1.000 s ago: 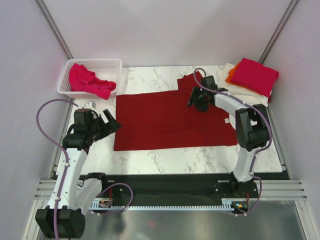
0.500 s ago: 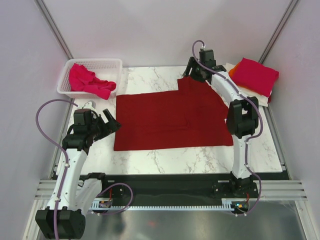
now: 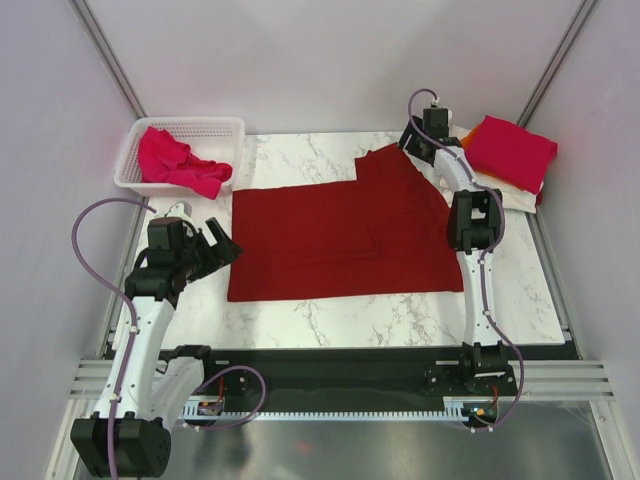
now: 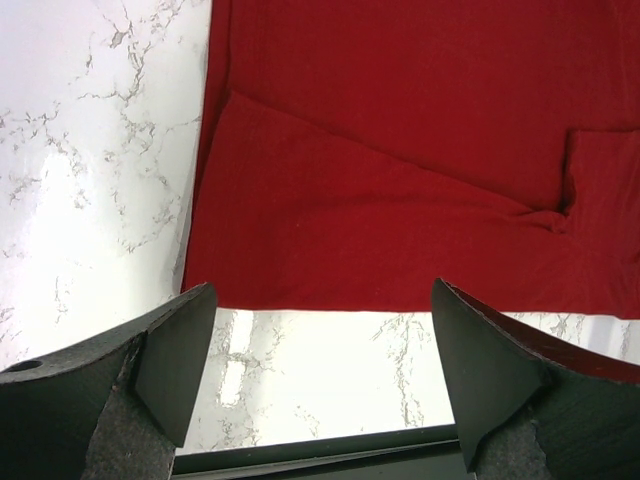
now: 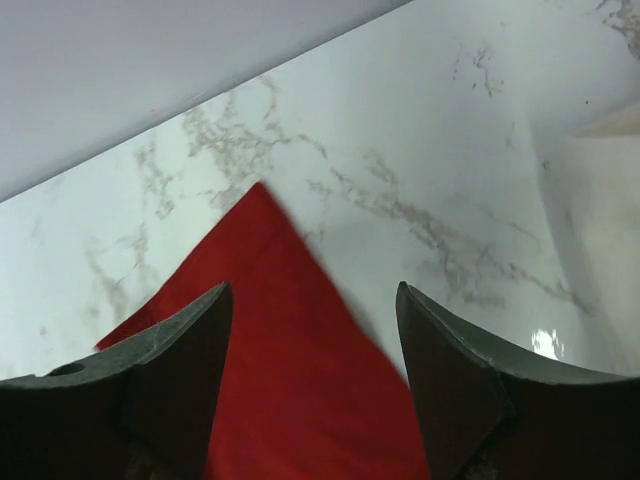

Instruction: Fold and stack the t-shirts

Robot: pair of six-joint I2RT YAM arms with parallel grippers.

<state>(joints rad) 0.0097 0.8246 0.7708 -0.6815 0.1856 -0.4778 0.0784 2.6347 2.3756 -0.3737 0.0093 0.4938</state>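
A dark red t-shirt (image 3: pixel 340 235) lies spread flat on the marble table (image 3: pixel 300 160), with a squared flap at its far right (image 3: pixel 385 165). My right gripper (image 3: pixel 408 145) hovers open over that far corner; in the right wrist view the red cloth (image 5: pixel 300 400) lies under the gap between its fingers (image 5: pixel 170 370), not gripped. My left gripper (image 3: pixel 225 243) hangs open beside the shirt's left edge. Its wrist view shows the shirt's edge (image 4: pixel 400 250) just beyond the wide-apart fingers (image 4: pixel 170 350). Bright pink t-shirts (image 3: pixel 175 160) sit crumpled in the basket.
The white mesh basket (image 3: pixel 230 125) stands at the far left corner. At the far right, a folded pink shirt (image 3: pixel 510 150) tops an orange one (image 3: pixel 462 152) and cream-white cloth (image 3: pixel 500 192). Grey walls close in both sides and the back.
My right arm swung from above the shirt's right middle out to the far right corner, and its jaws widened. The left arm stayed still.
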